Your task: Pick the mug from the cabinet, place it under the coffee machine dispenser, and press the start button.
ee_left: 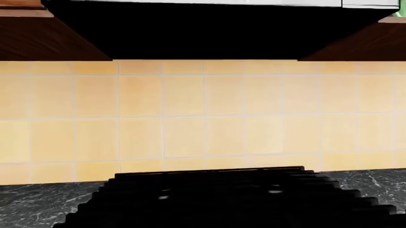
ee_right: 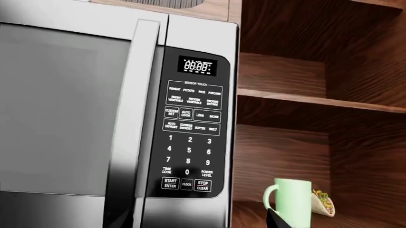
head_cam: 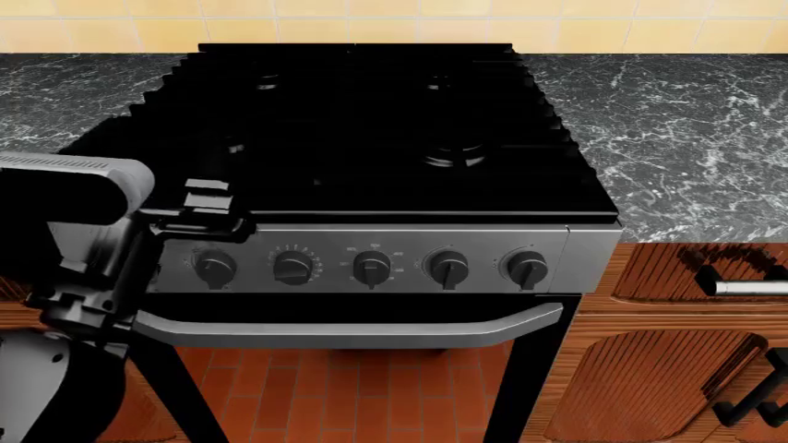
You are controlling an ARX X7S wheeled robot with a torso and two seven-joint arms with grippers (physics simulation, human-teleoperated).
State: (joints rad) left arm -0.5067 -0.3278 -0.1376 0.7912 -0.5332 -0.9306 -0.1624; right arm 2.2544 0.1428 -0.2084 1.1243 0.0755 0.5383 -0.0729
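Observation:
The pale mint-green mug (ee_right: 293,202) stands upright on a lower shelf of the open wooden cabinet (ee_right: 298,97), right of the microwave, its handle towards the microwave. One dark fingertip (ee_right: 278,219) of my right gripper shows just in front of the mug's base; I cannot tell how the jaws stand. The right gripper is out of the head view. My left arm (head_cam: 74,231) is at the stove's front left corner, and its black end (head_cam: 197,210) blends into the dark stove. The coffee machine and its dispenser are out of view.
A stainless microwave (ee_right: 95,118) with a keypad (ee_right: 190,137) fills the space left of the cabinet. A taco (ee_right: 322,203) lies right behind the mug. A black stove (head_cam: 369,138) with a row of knobs (head_cam: 369,268) sits between dark marble counters (head_cam: 689,129); tiled backsplash (ee_left: 203,114) behind.

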